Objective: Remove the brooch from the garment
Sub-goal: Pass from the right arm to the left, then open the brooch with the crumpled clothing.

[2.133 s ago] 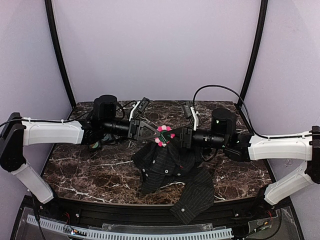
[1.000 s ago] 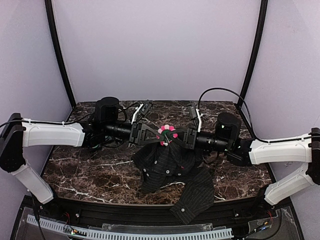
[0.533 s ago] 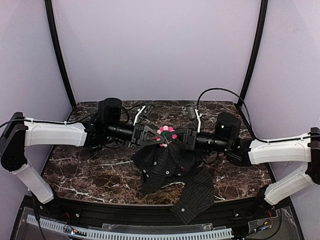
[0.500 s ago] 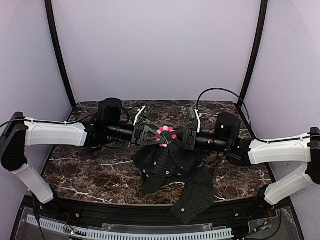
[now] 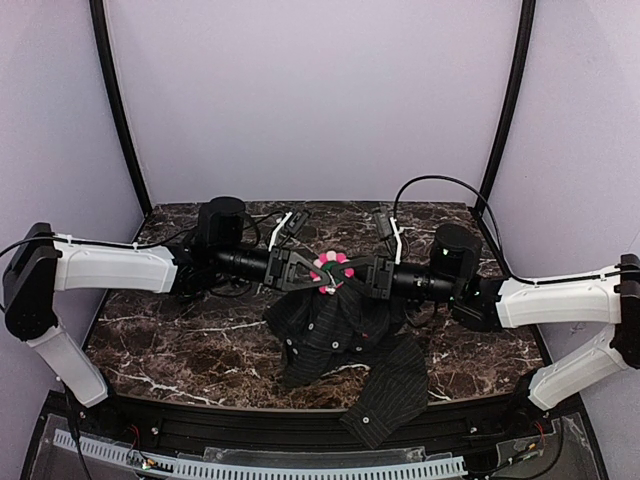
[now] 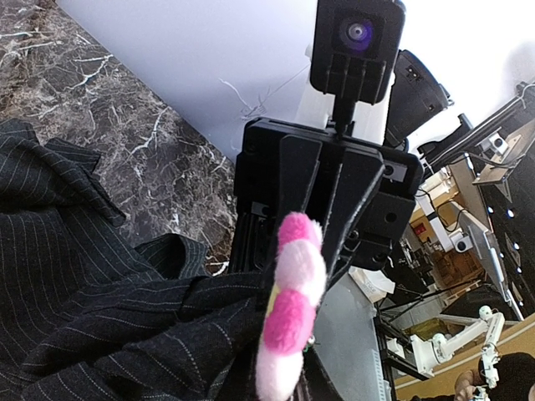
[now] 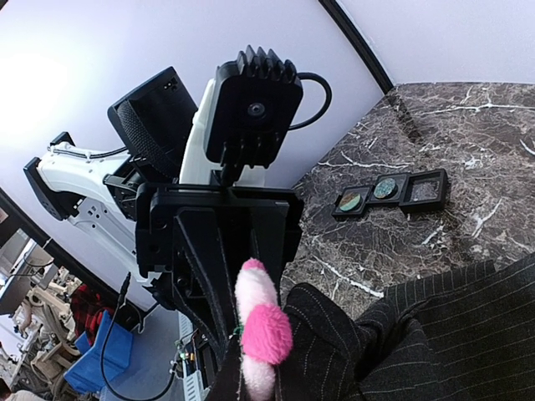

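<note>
Between your two arms, lifted off the tabletop [image 5: 180,340], the brooch [image 5: 331,269] sits at the peak of the garment [image 5: 335,330], which hangs from it in dark folds down to the surface. Your left gripper [image 5: 316,275] meets it from the left and your right gripper [image 5: 350,277] from the right. Both tips are touching or just beside the petals, and neither is clearly nearer.

From above you see the flower's face, a ring of pink petals round its centre. Each wrist camera sees it edge-on as a narrow column of pink and white. So the disc lies along the line joining the grippers, and I judge that any pull apart would run in its plane.

Each wrist camera looks straight at the opposite gripper, but its own fingers are hidden behind brooch and cloth. You cannot tell whether either gripper is clenched on the pin, on fabric, or released. Only the right wrist view plainly shows the black trays [image 7: 389,190], well apart on the tabletop.
</note>
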Robot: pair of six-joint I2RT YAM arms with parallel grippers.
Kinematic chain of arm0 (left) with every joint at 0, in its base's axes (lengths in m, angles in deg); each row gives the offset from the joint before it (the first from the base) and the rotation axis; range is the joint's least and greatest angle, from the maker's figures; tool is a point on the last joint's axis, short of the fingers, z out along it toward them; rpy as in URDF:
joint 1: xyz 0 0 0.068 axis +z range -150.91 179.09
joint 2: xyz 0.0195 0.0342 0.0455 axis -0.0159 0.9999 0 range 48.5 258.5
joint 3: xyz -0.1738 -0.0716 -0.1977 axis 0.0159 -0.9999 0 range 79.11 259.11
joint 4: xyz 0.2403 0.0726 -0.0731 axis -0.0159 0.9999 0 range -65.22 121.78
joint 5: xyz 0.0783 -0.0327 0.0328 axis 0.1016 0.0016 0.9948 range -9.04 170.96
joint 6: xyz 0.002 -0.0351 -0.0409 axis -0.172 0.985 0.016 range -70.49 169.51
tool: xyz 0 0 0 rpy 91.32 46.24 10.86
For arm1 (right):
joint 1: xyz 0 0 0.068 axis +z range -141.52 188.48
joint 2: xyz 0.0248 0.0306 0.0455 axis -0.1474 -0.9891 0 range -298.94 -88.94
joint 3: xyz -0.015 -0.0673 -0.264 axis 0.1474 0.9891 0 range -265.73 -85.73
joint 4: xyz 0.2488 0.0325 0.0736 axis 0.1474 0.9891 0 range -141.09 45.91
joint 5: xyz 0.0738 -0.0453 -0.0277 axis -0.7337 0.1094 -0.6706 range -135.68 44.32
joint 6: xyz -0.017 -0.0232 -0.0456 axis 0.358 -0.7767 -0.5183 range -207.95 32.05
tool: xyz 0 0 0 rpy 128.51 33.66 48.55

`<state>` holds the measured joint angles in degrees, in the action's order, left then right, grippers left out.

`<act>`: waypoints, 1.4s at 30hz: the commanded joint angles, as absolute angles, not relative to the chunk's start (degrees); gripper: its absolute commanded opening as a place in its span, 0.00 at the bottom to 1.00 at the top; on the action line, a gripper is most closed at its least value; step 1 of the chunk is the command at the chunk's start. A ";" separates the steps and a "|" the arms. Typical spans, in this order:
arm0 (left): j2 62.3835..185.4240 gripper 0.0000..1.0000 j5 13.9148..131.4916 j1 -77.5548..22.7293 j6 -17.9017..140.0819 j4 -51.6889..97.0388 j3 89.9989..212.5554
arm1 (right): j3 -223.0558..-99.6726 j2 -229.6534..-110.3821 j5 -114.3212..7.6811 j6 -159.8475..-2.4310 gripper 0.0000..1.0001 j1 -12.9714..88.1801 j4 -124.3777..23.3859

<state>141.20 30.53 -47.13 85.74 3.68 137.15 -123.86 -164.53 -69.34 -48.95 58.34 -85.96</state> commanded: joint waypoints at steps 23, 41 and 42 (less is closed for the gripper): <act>139.86 0.01 29.49 -48.02 85.09 1.36 138.06 | -124.78 -165.33 -79.25 -49.47 0.41 58.14 -86.65; 138.56 0.01 29.76 -48.02 82.27 2.50 137.08 | -120.60 -165.62 -87.86 -43.57 0.37 56.38 -95.95; 138.40 0.01 29.91 -48.02 82.11 2.64 137.05 | -120.54 -165.74 -88.13 -43.32 0.36 56.38 -96.15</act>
<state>141.09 28.65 -48.14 83.73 2.85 137.15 -121.67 -165.21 -83.59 -45.32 56.51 -91.38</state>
